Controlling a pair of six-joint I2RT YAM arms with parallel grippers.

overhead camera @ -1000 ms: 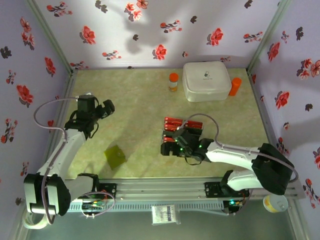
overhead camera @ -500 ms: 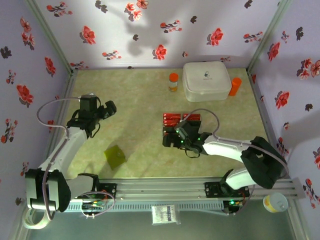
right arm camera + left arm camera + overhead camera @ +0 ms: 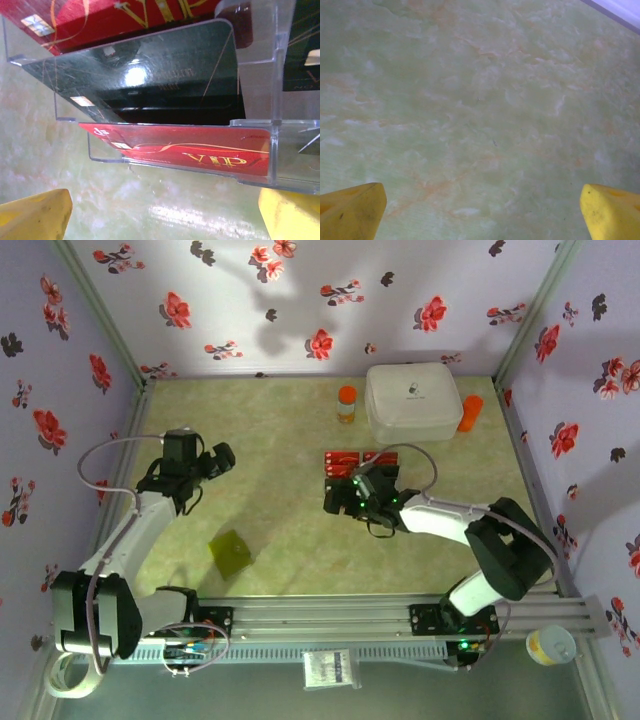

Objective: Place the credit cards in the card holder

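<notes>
Sitting in a clear tiered rack [image 3: 280, 75] mid-worktop [image 3: 280, 430], the credit cards [image 3: 200, 150] are showing red and black faces. The right end effector [image 3: 165, 215] is hovering just beside them, fingers spread, grasping nothing. The card holder [image 3: 230, 552] is lying flat front-left, well apart. The left end effector [image 3: 480, 210] is hanging released over bare worktop.

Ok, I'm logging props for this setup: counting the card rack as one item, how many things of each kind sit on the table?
Small orange-topped bottles: 2
Large white rounded plastic box: 1
Flat square olive-green card holder: 1
Clear plastic tiered rack holding red and black credit cards: 1
Total: 5
</notes>
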